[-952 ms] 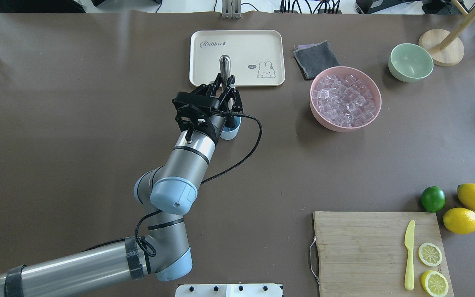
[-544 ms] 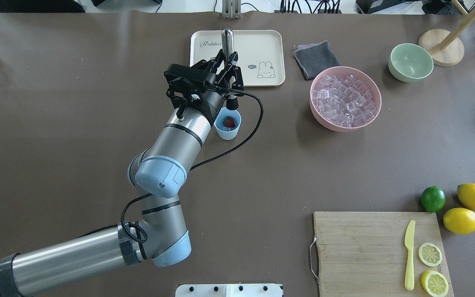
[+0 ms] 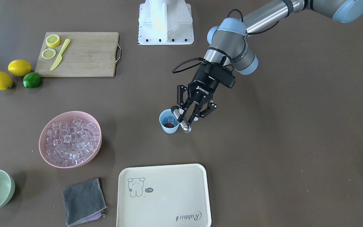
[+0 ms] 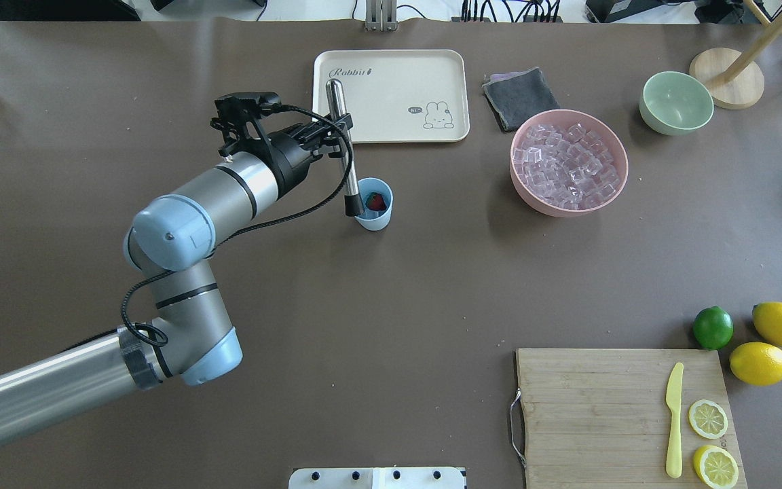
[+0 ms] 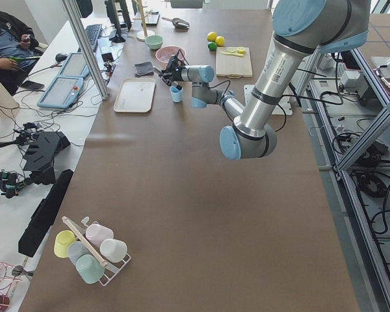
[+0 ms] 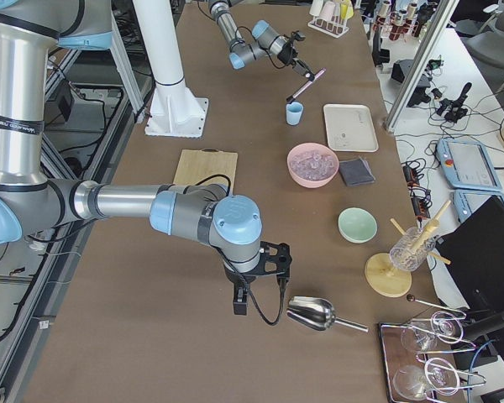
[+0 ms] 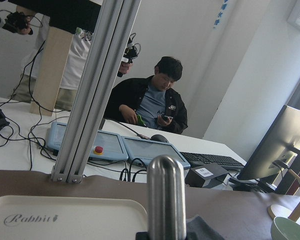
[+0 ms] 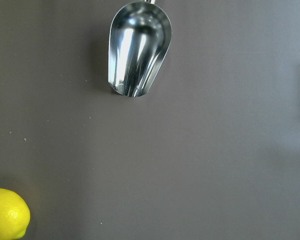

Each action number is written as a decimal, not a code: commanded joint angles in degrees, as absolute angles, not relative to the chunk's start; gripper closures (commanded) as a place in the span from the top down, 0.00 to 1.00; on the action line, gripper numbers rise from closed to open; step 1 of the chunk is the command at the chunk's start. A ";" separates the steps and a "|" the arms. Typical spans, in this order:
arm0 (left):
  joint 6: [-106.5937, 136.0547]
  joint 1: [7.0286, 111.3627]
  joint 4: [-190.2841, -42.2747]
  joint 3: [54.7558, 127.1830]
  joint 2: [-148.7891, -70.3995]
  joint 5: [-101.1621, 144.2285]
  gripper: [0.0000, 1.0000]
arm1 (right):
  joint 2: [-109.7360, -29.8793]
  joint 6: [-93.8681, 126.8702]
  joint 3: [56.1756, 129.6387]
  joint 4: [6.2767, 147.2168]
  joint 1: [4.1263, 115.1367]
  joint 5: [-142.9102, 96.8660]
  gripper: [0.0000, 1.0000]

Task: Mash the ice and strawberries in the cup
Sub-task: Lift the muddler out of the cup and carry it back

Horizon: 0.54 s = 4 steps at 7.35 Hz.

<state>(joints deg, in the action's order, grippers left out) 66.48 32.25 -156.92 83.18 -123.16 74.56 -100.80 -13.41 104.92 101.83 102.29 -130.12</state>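
Observation:
The light-blue cup [image 4: 375, 207] stands mid-table in front of the tray, but behind it in the front view [image 3: 169, 125]. Inside it lie the red strawberry [image 4: 377, 202] and a clear ice cube [image 3: 170, 119]. More ice [image 4: 567, 163] fills the pink bowl [image 4: 616, 178]. My left gripper [image 4: 338, 130] is shut on a steel muddler [image 4: 343, 146] held tilted, its black end at the cup's left rim; I cannot tell if they touch. My right gripper [image 6: 260, 273] shows only in the exterior right view, and it is open.
A cream tray [image 4: 391, 95] lies behind the cup, a grey cloth [image 4: 520, 98] and a green bowl [image 4: 676, 102] to its right. A cutting board [image 4: 594, 407] with knife and lemon slices, a lime [image 4: 713, 327] and lemons sit front right. A metal scoop [image 8: 137, 47] lies under the right wrist.
My left arm has swung left and the wrist has turned. The muddler has come up out of the cup and now leans with its black end at the cup's left rim.

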 commanded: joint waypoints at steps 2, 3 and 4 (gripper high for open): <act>74.53 37.79 -156.80 79.66 -119.45 89.02 0.28 | -101.25 -13.45 105.47 101.78 103.53 -130.34 1.00; 75.92 38.49 -156.71 79.54 -120.23 89.29 0.28 | -101.25 -13.45 105.38 101.69 103.62 -130.34 1.00; 77.33 39.63 -154.79 79.54 -120.93 89.47 0.28 | -101.16 -13.45 105.47 101.69 103.80 -130.25 1.00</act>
<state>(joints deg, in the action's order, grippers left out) 75.70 38.45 -156.23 79.91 -120.27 88.87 -101.20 -13.45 105.40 101.72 103.59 -130.31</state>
